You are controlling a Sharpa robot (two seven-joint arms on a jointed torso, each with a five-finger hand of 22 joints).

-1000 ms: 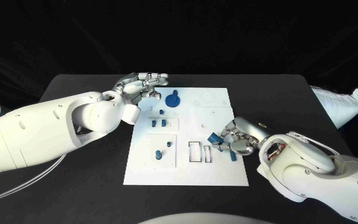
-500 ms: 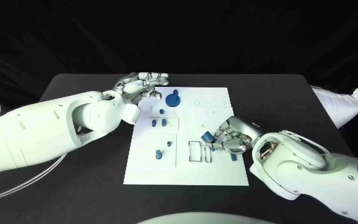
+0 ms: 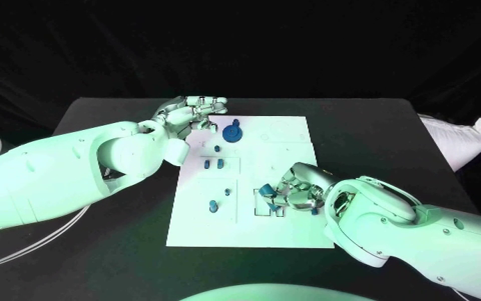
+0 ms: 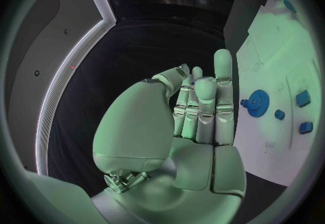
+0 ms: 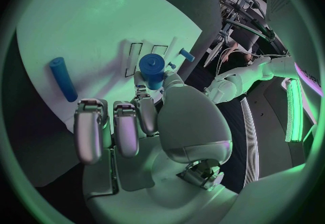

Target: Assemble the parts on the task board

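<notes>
The white task board (image 3: 290, 141) lies in the middle of the table. My right hand (image 3: 301, 188) hovers over its near right part and pinches a short blue cylinder (image 3: 267, 190) between thumb and finger, just above two rectangular slots (image 3: 263, 207). The right wrist view shows the same cylinder (image 5: 152, 69) in the fingertips, next to the slots (image 5: 145, 53). A blue rod (image 5: 62, 78) lies loose on the board beside that hand. My left hand (image 3: 190, 113) hangs at the board's far left corner, its fingers (image 4: 203, 110) straight and holding nothing.
A blue gear (image 3: 233, 133) stands near the board's far edge, close to my left hand. Small blue pieces (image 3: 213, 165) sit in the left-hand recesses, and another blue piece (image 3: 213, 207) is nearer the front. Black table surrounds the board.
My right hand has carried the blue cylinder leftward, from beside the rectangular slots to above them. The left hand has stayed where it was.
</notes>
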